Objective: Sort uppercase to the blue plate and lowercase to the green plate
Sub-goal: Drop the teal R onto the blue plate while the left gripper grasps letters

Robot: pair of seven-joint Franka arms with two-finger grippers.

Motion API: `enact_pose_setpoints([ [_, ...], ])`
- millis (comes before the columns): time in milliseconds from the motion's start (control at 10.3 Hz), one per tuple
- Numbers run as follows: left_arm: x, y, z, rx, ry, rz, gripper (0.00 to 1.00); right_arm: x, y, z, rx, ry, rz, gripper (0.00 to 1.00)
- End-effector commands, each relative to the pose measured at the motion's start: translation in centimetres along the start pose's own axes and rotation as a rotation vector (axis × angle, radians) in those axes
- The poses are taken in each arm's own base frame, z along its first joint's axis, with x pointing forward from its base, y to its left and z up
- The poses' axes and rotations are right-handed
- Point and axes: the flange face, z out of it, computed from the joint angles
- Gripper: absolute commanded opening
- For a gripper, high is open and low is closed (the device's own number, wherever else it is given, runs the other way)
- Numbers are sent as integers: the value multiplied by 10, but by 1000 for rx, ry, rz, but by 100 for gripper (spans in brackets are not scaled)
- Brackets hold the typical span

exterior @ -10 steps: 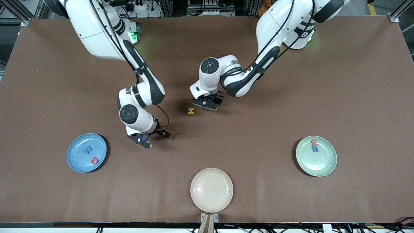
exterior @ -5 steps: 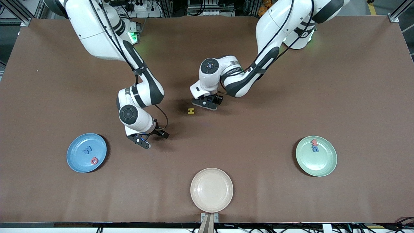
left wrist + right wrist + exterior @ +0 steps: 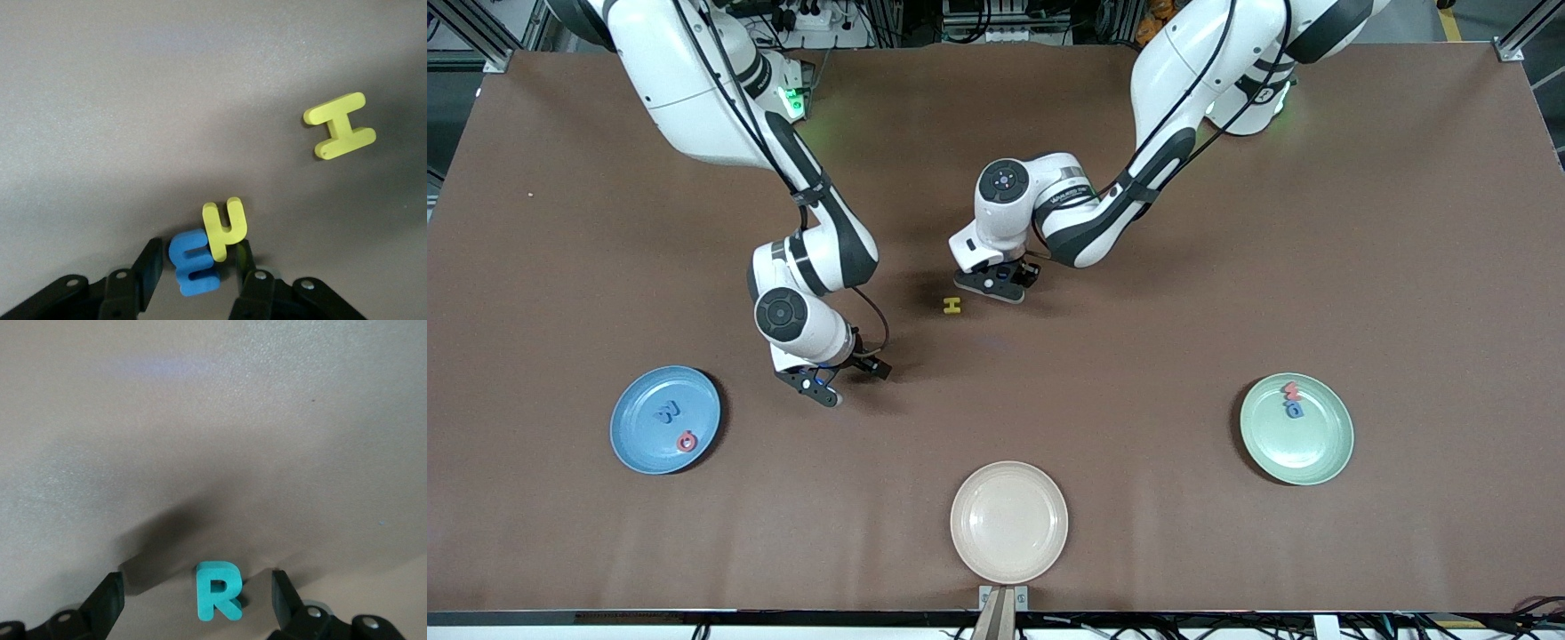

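Down at the middle of the brown worktop (image 3: pixel 1227 293), the left gripper (image 3: pixel 195 280) sits low, its jaws partly closed around a small blue foam lowercase letter (image 3: pixel 193 263), with a yellow foam lowercase h (image 3: pixel 225 227) touching it; whether they already pinch the blue letter I cannot tell. Just beside, toward the right arm's end, lies a yellow foam capital H (image 3: pixel 952 306). The right gripper (image 3: pixel 197 600) is low too, jaws wide apart on either side of a teal foam capital R (image 3: pixel 217 591), not touching it. On the round light-blue plastic plate (image 3: pixel 633 436) lie a blue letter (image 3: pixel 667 412) and a red ring letter (image 3: pixel 687 441); on the round pale green plastic plate (image 3: pixel 1320 444) lie a red letter (image 3: pixel 1290 389) and a blue one (image 3: pixel 1293 409). A cream plate (image 3: pixel 1008 522) sits nearest the front camera.
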Motion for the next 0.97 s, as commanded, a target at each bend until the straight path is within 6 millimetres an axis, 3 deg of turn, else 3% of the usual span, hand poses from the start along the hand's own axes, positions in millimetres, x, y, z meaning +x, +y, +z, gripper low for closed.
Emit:
enact_pose_setpoints([
  [0,-1,2,4,3,16,9,32,-4,2,0,-4,12,8,25],
  [97,-1,2,4,4,17,12,28,-4,2,0,-6,11,8,0],
  [291,1,0,3,7,23,13,17,-4,3,0,-7,10,5,0],
  [484,3,-1,1,6,27,11,0,-6,3,-2,-6,9,-4,0],
  [775,12,-6,-15,2,51,-12,0,1,5,-15,3,16,-18,0],
  [872,14,-8,-22,3,59,-18,0,18,16,-29,18,26,-50,0],
])
